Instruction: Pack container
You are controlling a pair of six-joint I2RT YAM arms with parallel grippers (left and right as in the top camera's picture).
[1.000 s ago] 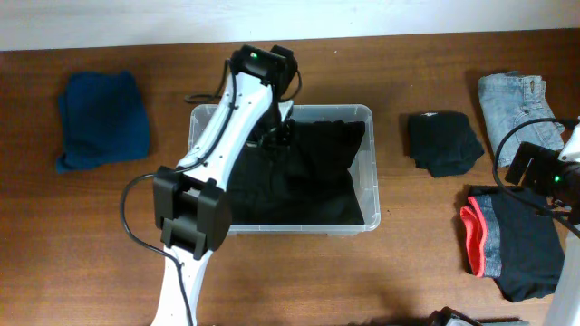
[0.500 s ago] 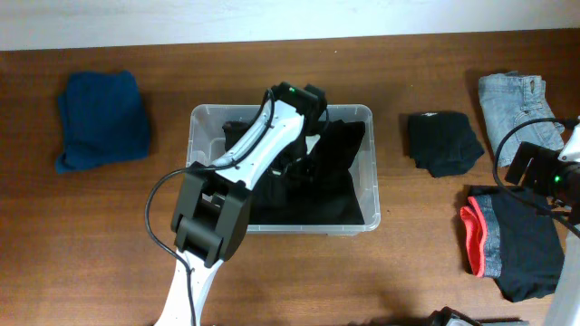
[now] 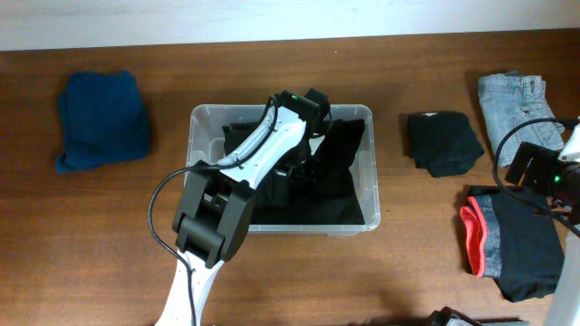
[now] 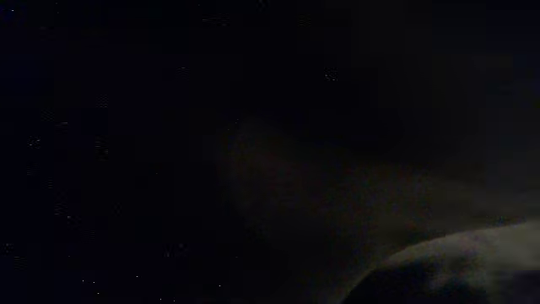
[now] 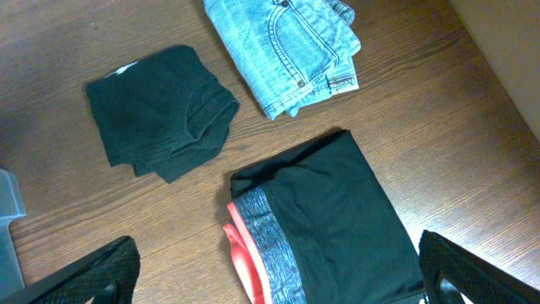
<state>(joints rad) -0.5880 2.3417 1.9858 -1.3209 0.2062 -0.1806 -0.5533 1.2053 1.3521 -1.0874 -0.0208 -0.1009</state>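
Far left: folded blue cloth (image 3: 102, 120) on the wood table (image 3: 109, 235), well apart from everything else, not packed yet.

Centre: container (image 3: 207, 114) sits flat on the table, top open, long side running left-right. Black garment (image 3: 343, 172) covers most of its floor, bunched toward the back right corner. Left arm (image 3: 245, 163) reaches over the near-left wall and down inside. Left gripper (image 3: 292, 168) is down in the fabric. Left wrist view is near black, so the lens looks buried in cloth. Jaws are pressed together; can't tell if any cloth is pinched between them.

Right of the container: small black folded piece (image 3: 442, 142), then jeans (image 3: 512, 104) at the back, and black shorts (image 3: 517, 244) with a red-and-grey waistband in front. Right gripper (image 5: 277, 253) hangs above the shorts, jaws spread wide, nothing in them.

Handling, my read: the container is thin clear plastic, so it's light and smooth. Walls likely flex under a squeeze, and it probably slides on the wood if shoved sideways from within. If it needs moving, pinch the rim at a short end, not mid-wall. Pressing clothes down is safer than dragging them across.
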